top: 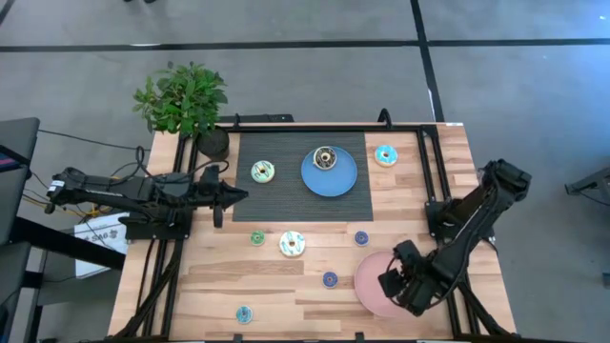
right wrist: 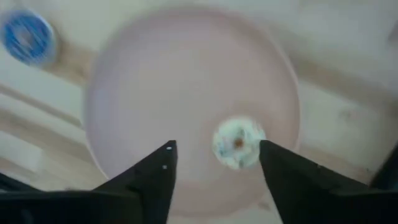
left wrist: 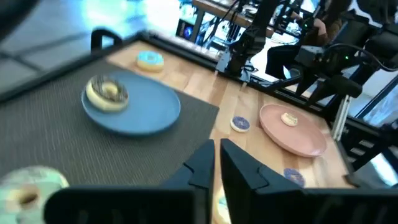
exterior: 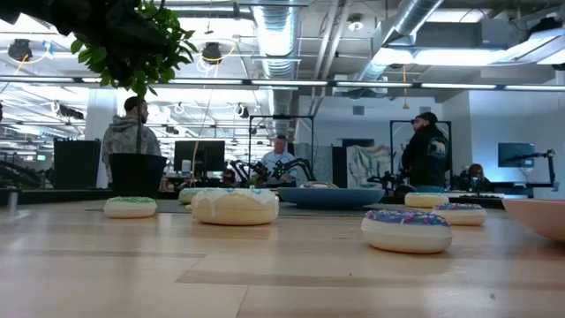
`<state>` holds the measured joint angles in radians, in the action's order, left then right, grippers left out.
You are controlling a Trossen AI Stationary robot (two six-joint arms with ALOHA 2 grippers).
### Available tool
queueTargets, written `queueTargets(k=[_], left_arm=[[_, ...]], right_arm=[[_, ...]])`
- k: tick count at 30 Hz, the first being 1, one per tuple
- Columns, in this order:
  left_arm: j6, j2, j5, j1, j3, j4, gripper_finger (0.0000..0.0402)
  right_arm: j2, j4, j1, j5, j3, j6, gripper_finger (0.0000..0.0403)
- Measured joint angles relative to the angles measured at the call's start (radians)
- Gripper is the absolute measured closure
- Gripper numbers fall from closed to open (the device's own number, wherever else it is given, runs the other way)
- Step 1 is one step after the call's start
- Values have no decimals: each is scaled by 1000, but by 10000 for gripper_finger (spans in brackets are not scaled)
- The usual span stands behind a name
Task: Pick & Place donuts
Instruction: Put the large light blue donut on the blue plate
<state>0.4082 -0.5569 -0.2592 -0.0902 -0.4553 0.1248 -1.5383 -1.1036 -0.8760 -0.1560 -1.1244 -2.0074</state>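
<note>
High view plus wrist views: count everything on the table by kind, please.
Donuts: 9
Plates, blue plate and pink plate: 2
Potted plant: 1
Dark mat: 1
Total: 13

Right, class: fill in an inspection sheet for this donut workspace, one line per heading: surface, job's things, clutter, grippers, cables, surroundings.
Surface: wooden table with a dark mat at the back.
Job's things: a brown-iced donut on the blue plate; a small pale donut on the pink plate; a white-green donut on the mat; six more donuts loose on the wood.
Clutter: potted plant at the back-left corner.
Grippers: left gripper at the mat's left edge, shut and empty; right gripper open above the pink plate.
Cables: wires beside the left arm.
Surroundings: people and desks behind the table.
</note>
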Motion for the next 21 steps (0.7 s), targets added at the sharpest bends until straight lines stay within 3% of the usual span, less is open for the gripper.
queueTargets(k=[4,10,13,16,21], left_arm=[[58,-24,2,0,0,8,329],[85,-105,-12,0,0,-23,218],[86,-154,-16,-2,0,-55,172],[83,-217,-26,-17,-6,-144,142],[63,-364,-167,-44,-87,-185,128]], right_arm=[[27,-21,20,-101,0,90,263],[77,-42,96,-209,3,400,389],[132,-1,140,-291,53,570,393],[228,83,197,-304,161,709,401],[445,230,322,-266,379,901,402]])
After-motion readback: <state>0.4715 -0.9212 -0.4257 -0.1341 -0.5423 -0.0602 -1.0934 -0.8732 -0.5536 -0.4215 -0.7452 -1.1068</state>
